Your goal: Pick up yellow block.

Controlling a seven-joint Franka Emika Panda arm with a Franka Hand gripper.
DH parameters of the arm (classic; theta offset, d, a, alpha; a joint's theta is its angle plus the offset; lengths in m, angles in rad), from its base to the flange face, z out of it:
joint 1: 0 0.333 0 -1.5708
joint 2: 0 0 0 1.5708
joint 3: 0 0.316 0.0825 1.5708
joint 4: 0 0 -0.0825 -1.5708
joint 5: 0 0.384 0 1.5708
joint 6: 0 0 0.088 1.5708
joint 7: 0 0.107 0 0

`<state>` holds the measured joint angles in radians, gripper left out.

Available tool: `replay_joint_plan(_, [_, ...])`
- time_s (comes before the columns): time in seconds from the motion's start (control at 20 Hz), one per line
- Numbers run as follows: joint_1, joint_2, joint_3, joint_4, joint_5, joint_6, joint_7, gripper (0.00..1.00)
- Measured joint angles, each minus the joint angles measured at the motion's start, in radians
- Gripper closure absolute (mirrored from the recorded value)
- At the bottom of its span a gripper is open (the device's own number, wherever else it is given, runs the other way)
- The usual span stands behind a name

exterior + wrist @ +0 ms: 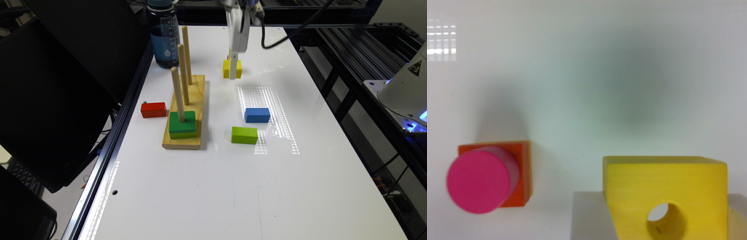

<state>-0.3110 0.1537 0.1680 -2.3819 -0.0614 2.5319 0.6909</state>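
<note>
The yellow block point(666, 200) is seen level at the far end of the white table point(206, 186), apparently pinched by the gripper point(233, 68), and should be lifted straight and slowly.

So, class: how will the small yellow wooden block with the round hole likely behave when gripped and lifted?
The small yellow wooden block with the round hole looks solid, so probably rigid. Its flat faces suggest it will not roll. Being small and holed, it is likely light.

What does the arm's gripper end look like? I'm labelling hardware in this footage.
In the exterior view the gripper is a glossy white, tapering housing ending in a slim white finger section, with a black cable looping from its upper part. No markings are legible on it.
</note>
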Motion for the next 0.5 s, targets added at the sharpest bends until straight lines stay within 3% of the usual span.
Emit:
replay_joint_plan(0.25, [0.000,-0.053,0.005,0.001,0.0111,-0.048,-0.001,1.00])
replay_joint_plan(0.5, [0.001,-0.140,0.009,0.004,0.0316,-0.133,-0.008,1.00])
